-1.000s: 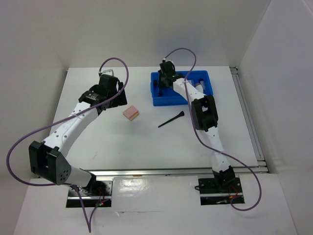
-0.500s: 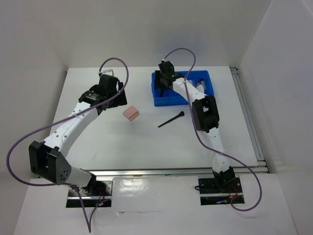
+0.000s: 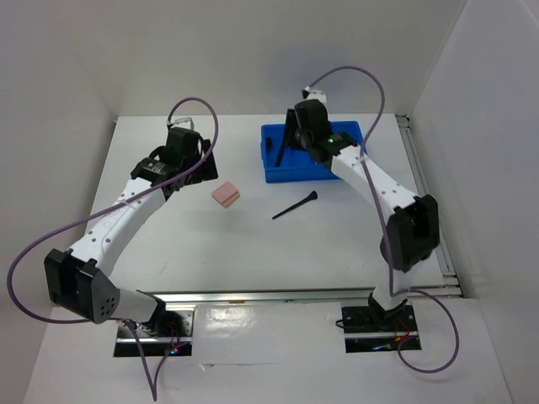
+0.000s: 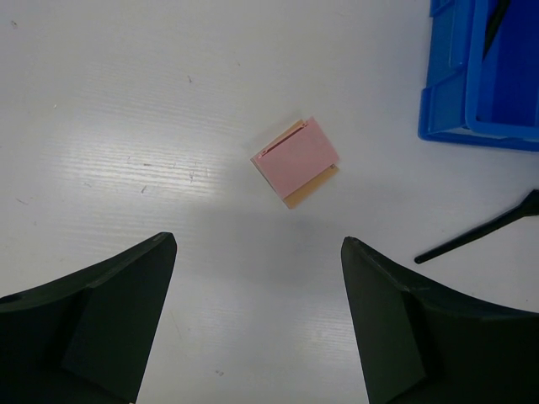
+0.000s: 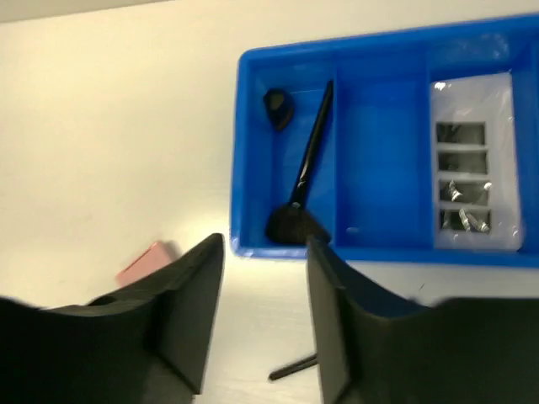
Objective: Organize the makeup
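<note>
right arm (image 3: 370,172) stretched over blue bin (image 3: 295,175) at desk (image 3: 210,252) far edge, right fingers (image 5: 181,311) parted, empty, left arm (image 3: 126,206) above pink sponge (image 4: 296,160), left fingers (image 4: 109,311) spread wide, empty

Right gripper (image 5: 264,252): fingers standing apart. Just ahead of the tips, a blue bin (image 5: 242,151). The compartment ahead of the left finger holds a thin black brush (image 5: 308,158), bushy head toward the hand, and a small dark piece (image 5: 279,108), too blurred to name, possibly a brush head. The compartment off to the right holds a pale palette (image 5: 472,164). A pink sponge (image 5: 143,263) peeks out beside the left finger. The end of a second black brush (image 5: 290,368) shows low in the gap.
</note>
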Robot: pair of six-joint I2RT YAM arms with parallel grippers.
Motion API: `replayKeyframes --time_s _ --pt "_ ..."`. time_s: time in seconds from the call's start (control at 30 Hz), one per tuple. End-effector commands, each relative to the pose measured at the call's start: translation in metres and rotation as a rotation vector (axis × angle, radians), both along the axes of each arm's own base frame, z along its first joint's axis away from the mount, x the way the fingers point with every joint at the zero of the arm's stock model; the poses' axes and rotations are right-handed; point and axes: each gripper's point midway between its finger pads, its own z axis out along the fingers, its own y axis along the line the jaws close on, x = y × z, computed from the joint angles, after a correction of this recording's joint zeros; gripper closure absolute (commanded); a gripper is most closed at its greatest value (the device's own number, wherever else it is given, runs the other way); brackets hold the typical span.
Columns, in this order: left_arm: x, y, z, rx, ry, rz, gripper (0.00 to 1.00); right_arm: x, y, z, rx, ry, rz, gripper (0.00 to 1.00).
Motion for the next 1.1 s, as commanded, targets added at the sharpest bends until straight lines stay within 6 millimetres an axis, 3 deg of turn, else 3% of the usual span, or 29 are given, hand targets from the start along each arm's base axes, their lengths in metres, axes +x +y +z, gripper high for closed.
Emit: replayKeyframes --time_s 0.0,0.03,0.07,0.1,0.13,0.2,0.33,0.53,0.67,0.8,0.83,1.07 --pt "0.0 -0.001 0.025 -0.026 -0.08 -0.01 0.07 -0.053 -0.007 -0.058 0.068 0.159 -0.047 0.45" --pt "0.0 -0.001 0.025 -0.026 -0.08 -0.01 0.07 -0.067 -0.009 -0.073 0.087 0.217 -0.057 0.32" --pt "0.0 -0.001 0.025 -0.026 -0.08 -0.01 0.07 -0.08 -0.005 -0.085 0.126 0.264 -0.07 0.27" --pt "0.0 -0.001 0.025 -0.026 -0.08 -0.01 0.07 -0.095 -0.013 -0.114 0.105 0.33 -0.093 0.23" --pt "-0.002 -0.002 0.023 -0.03 -0.067 -0.019 0.07 -0.103 -0.009 -0.118 0.112 0.344 -0.09 0.2" --pt "-0.003 -0.001 0.026 -0.025 -0.076 -0.026 0.07 -0.123 -0.011 -0.144 0.08 0.43 -0.151 0.19" --pt "-0.005 -0.001 0.027 -0.03 -0.092 -0.026 0.07 -0.125 -0.008 -0.177 0.029 0.459 -0.195 0.2" --pt "-0.007 -0.002 0.025 -0.033 -0.081 -0.033 0.07 -0.115 0.003 -0.197 -0.006 0.458 -0.215 0.22" --pt "-0.008 -0.001 0.022 -0.03 -0.072 -0.033 0.07 -0.117 -0.001 -0.225 -0.092 0.525 -0.264 0.27" --pt "-0.008 -0.001 0.022 -0.03 -0.072 -0.033 0.07 -0.121 -0.002 -0.229 -0.12 0.518 -0.296 0.48" --pt "-0.008 -0.001 0.022 -0.03 -0.072 -0.033 0.07 -0.124 -0.004 -0.229 -0.122 0.52 -0.297 0.57" --pt "-0.006 -0.003 0.015 -0.029 -0.053 -0.04 0.07 -0.158 -0.024 -0.225 -0.169 0.528 -0.31 0.98"
